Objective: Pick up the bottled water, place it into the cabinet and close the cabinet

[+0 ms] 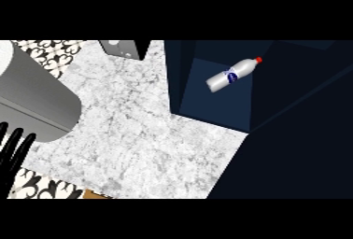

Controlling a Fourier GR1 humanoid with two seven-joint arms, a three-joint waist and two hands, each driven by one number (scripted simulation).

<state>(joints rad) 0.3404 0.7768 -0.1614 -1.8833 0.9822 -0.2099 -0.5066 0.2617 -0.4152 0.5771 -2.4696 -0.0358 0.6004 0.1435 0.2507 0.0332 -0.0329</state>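
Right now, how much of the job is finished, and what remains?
Done: the bottled water lies on its side inside the cabinet. In hand: nothing; the left hand rests open at the view's lower left, the right hand is out of view. Left: closing the cabinet, which stands open.

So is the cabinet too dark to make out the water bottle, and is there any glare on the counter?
Head view: no, the bottled water shows bright white against the dark blue inside of the cabinet. Head view: toward the right the dark surfaces go nearly black, and detail is lost there. Head view: the marble counter is evenly lit, with no glare spot.
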